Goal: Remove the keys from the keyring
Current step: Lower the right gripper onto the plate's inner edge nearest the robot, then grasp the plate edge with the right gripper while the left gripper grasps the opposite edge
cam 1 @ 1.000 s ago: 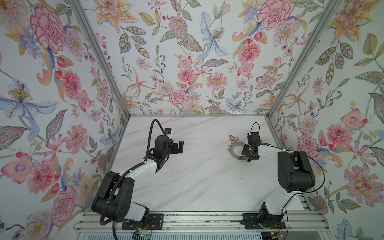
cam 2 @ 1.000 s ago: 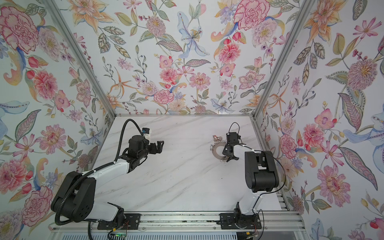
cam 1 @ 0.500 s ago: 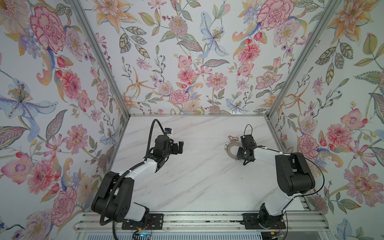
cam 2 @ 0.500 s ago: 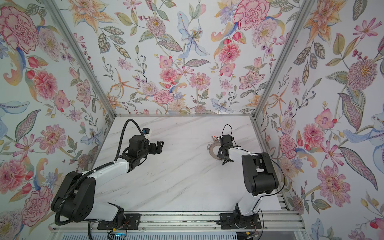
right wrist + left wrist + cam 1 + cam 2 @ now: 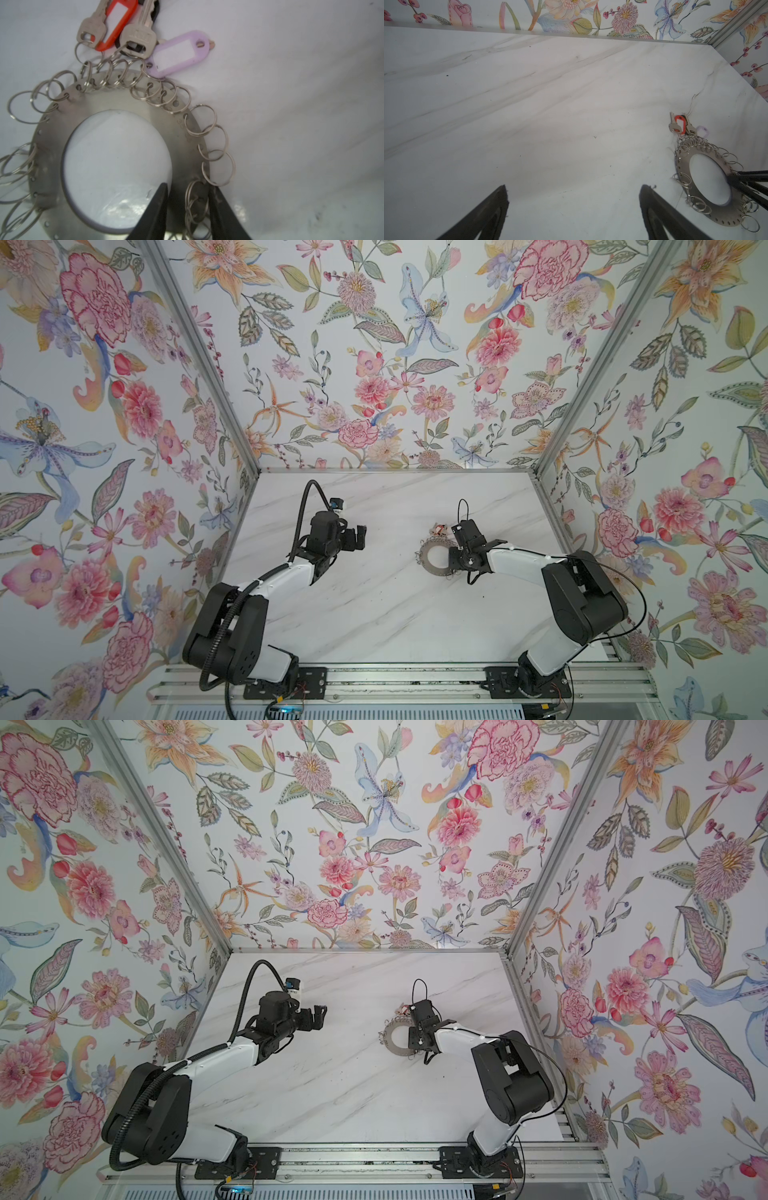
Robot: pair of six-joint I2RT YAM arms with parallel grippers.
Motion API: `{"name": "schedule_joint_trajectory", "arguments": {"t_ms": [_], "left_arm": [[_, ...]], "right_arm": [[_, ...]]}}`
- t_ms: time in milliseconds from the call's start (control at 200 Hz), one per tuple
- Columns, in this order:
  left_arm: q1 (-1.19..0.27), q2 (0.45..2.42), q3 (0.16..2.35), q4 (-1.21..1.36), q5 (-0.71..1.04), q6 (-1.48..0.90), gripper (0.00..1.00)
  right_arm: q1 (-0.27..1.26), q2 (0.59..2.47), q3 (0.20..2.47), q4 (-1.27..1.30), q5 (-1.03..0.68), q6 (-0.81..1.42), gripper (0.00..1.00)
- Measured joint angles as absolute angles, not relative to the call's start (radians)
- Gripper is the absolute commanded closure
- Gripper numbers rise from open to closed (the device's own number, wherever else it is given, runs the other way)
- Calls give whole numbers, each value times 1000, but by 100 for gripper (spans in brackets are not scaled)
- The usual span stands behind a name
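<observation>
A: From above: spotted the keyring (image 5: 424, 560) flat on the table (image 5: 374, 614), right of centre, with the keys (image 5: 439, 529) bunched at its far edge. Found the right gripper (image 5: 453, 562) down at its right side and the left gripper (image 5: 358, 536) well apart, hovering over bare marble.

B: And through the left wrist?

A: Shows wide-spread fingers (image 5: 500, 199) holding nothing. Shows the ring off to one side, with the right gripper's tips planted at its hole.

B: Right wrist?

A: Puts one finger (image 5: 160, 207) inside the hole against the inner edge and the other at the outer rim among the wire loops (image 5: 216, 143), with the flat band between them. Cannot tell whether pinched firm or merely straddled.

B: Handling?

A: Probably stiff, slick steel, heavy enough to stay put yet apt to slide on marble. Better to pin the band than to lift it. Would take the keys by the orange-red fob (image 5: 119, 22) or the lilac tag (image 5: 178, 54): light, broad plastic, easier than thin silver blades. Expect springy resistance from the split loops, and snagging on neighbours.
</observation>
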State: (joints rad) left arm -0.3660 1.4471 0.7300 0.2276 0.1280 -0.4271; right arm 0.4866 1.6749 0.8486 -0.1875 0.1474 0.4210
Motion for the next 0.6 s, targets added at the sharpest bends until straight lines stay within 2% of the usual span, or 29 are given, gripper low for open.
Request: {"name": "schedule_joint_trajectory", "arguments": {"t_ms": [325,601], "left_arm": [[-397,1442,697,198,196,-436,1],[-480,1442,691,135,236,-475,1]], "right_arm": [[633,1660,821,-128,53,334,63],[670,1650,819,-119,-85,321,51]]}}
